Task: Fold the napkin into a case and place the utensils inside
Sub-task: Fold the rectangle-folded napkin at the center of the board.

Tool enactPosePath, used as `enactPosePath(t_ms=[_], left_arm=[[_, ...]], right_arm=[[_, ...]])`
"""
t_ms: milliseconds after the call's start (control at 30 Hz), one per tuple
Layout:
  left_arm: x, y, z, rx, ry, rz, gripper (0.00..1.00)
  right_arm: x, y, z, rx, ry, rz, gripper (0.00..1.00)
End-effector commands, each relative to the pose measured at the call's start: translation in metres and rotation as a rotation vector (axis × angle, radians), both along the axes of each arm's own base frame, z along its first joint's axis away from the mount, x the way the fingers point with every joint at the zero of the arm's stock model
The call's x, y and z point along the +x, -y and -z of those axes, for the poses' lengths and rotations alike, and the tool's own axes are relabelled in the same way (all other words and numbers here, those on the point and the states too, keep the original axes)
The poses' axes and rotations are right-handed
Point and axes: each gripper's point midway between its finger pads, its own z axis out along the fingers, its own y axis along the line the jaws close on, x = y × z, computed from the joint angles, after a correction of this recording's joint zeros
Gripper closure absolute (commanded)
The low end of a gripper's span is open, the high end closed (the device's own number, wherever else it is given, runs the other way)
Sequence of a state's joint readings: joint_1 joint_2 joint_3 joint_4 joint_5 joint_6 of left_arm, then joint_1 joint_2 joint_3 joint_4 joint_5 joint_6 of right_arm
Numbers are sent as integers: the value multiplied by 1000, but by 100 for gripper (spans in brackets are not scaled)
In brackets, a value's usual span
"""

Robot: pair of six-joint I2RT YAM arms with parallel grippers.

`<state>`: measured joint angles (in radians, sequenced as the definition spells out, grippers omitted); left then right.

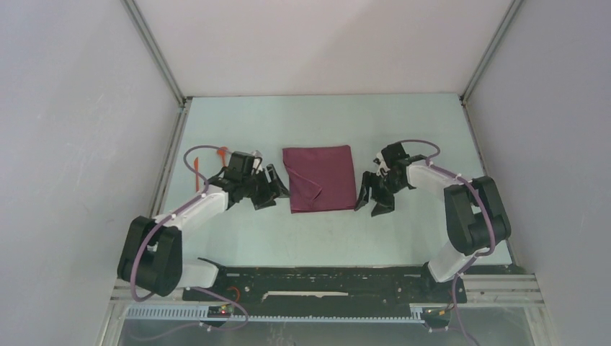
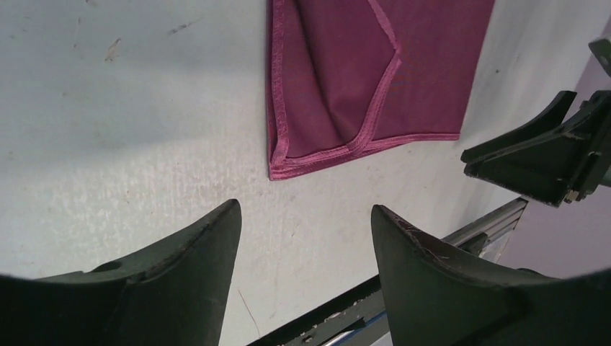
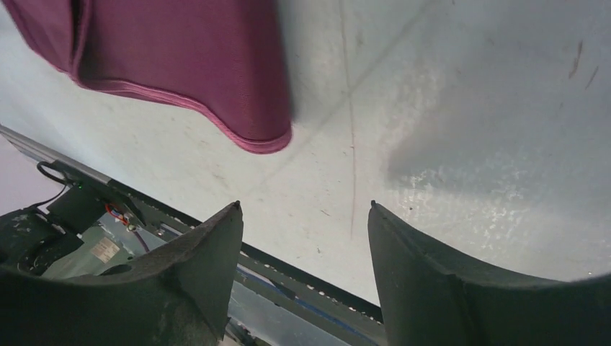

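The maroon napkin [image 1: 320,178] lies flat mid-table, folded over, with one flap creased diagonally along its left side [image 2: 375,72]; its near corner shows in the right wrist view [image 3: 216,65]. My left gripper [image 1: 272,189] is open just left of the cloth, nothing between its fingers [image 2: 305,216]. On the other side, just right of the cloth, my right gripper [image 1: 369,196] also stands open and empty [image 3: 304,213]. Orange utensils [image 1: 199,170] lie at the far left by the wall, partly hidden behind the left arm.
The left wall rail [image 1: 169,155] runs close beside the utensils. A black base bar [image 1: 324,282] crosses the near edge between the arm mounts. The right gripper's fingers [image 2: 533,158] show at the right of the left wrist view.
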<state>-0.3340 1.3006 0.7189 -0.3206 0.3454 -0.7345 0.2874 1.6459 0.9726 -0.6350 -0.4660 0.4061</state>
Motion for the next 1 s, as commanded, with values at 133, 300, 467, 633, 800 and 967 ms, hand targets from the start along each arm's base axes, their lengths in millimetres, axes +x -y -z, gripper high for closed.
enactPosePath(t_ms=[133, 300, 467, 633, 800, 967], left_arm=[[23, 32, -18, -31, 97, 25, 23], [15, 31, -13, -23, 80, -1, 21], [8, 14, -29, 18, 141, -32, 19], [3, 7, -53, 26, 199, -33, 18], [-2, -1, -72, 48, 249, -32, 18], [-3, -1, -81, 37, 272, -28, 17]], right_arm=[[47, -48, -47, 181, 287, -17, 24], [71, -87, -66, 227, 380, -22, 15], [87, -129, -59, 411, 303, 19, 14], [97, -147, -42, 504, 232, 62, 17], [97, -144, -21, 466, 205, 77, 18], [98, -145, -8, 457, 184, 90, 18]])
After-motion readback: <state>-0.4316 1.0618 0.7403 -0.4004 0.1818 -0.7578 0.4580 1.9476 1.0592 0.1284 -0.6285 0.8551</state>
